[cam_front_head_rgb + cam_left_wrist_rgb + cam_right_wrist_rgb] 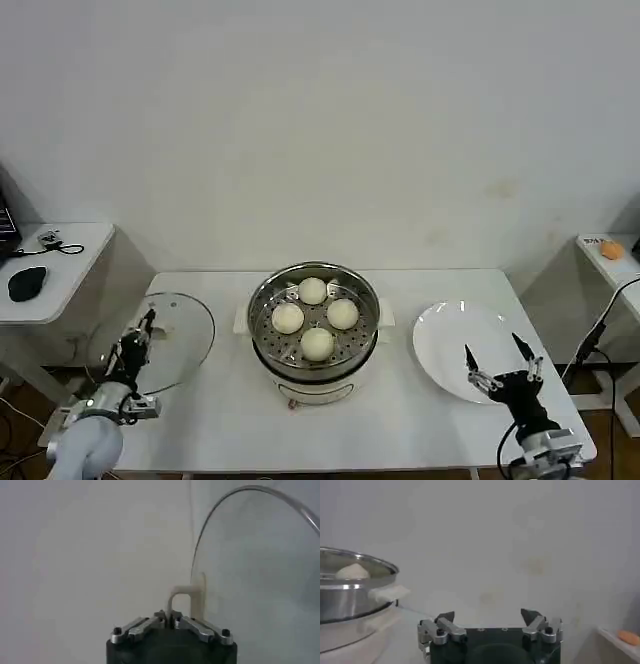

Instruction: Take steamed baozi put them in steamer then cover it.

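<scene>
Four pale buns (315,317) sit on the holed tray in the open steel pot (262,333) mid-table. The glass lid (180,340), left of it, looks tilted up, I think.

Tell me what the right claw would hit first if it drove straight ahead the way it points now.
Probably nothing close. The open right claw faces the white wall; the steamer sits off to one side of that line, though depth is hard to judge.

White wall (320,120), white side tables (60,265).
</scene>
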You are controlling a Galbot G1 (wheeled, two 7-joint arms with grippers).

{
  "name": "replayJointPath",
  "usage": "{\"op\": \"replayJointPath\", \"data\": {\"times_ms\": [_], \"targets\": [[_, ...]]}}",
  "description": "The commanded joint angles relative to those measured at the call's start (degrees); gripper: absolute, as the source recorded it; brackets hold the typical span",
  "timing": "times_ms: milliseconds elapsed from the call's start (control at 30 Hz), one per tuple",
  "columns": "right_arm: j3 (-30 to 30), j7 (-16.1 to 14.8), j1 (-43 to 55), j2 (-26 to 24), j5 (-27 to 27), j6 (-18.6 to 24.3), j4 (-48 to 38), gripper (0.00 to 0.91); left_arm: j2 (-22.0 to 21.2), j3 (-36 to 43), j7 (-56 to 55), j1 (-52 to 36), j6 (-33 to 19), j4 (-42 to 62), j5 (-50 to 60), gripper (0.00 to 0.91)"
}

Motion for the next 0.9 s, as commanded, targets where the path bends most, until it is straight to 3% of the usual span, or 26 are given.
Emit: {"op": "replayJointPath", "data": {"times_ms": [33,133,400,667,900], "targets": [[-1.41,-0.25,0.19,0.46,-0.6,0.41,-0.98,0.907,2.48,-2.63,6.54,1.87,11.09,-18.1,-4.2,0.0],[-2.04,-0.39,0.37,0.77,-0.9,0.56,-1.19,0.907,3.38,-0.44,8.78,2.05,13.08,-21.88,-4.68,0.0],[-3.91,-0.92,1.73,1.6,-1.73,0.29,-2.03,0.907,3.24,14.37,14.82,-4.85,19.84,-26.72,-3.14,0.0],[-4.76,-1.11,2.03,3.25,-4.75,0.65,-2.42,0.907,-1.46,24.42,21.76,-12.22,23.89,-27.64,2.25,0.0],[-6.03,-0.96,2.18,4.87,-7.28,0.66,-3.08,0.907,-6.7,28.17,26.83,-14.41,24.81,-26.03,8.32,0.0]]}}
